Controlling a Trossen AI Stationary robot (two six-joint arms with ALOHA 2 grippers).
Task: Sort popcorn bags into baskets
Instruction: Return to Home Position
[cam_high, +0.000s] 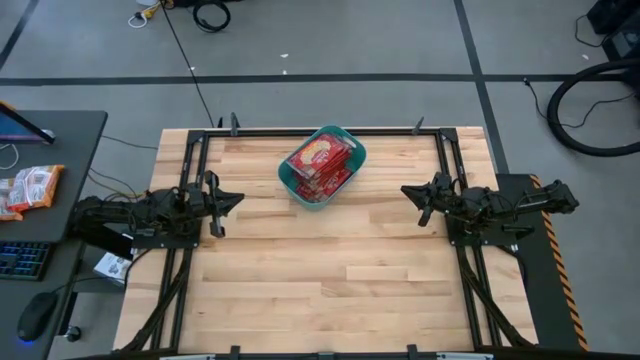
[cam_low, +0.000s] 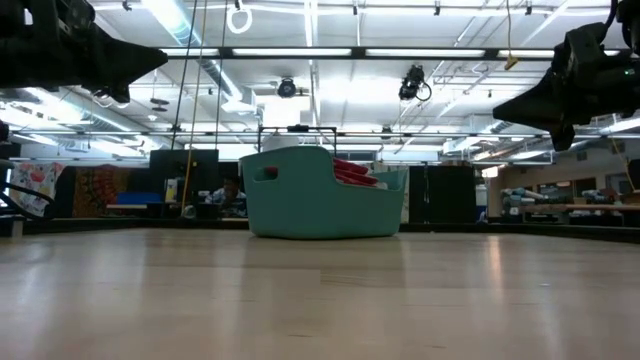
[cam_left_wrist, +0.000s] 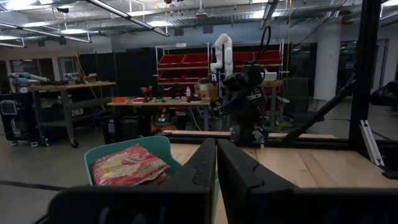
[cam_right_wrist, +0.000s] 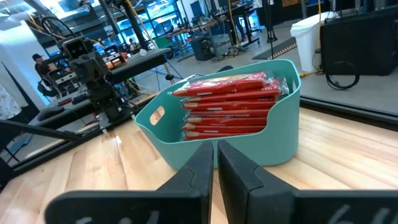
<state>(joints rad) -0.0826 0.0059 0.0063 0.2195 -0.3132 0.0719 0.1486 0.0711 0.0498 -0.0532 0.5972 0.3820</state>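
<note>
A teal basket (cam_high: 345, 152) stands on the wooden table near its far edge, at the middle. Several red popcorn bags (cam_high: 320, 160) are stacked inside it; the right wrist view shows the stack of bags (cam_right_wrist: 231, 106) from the side, rising just above the basket's rim (cam_right_wrist: 281, 65). My left gripper (cam_high: 236, 200) hovers shut at the table's left side, well clear of the basket. My right gripper (cam_high: 407, 190) hovers shut at the table's right side, also apart from the basket. Both point toward the table's middle and hold nothing.
Black metal frame rails (cam_high: 190, 170) run along the table's left, right and far edges. More packets (cam_high: 30, 188) lie on a dark side desk to the left, off the table. The wooden surface (cam_high: 330, 280) in front of the basket is bare.
</note>
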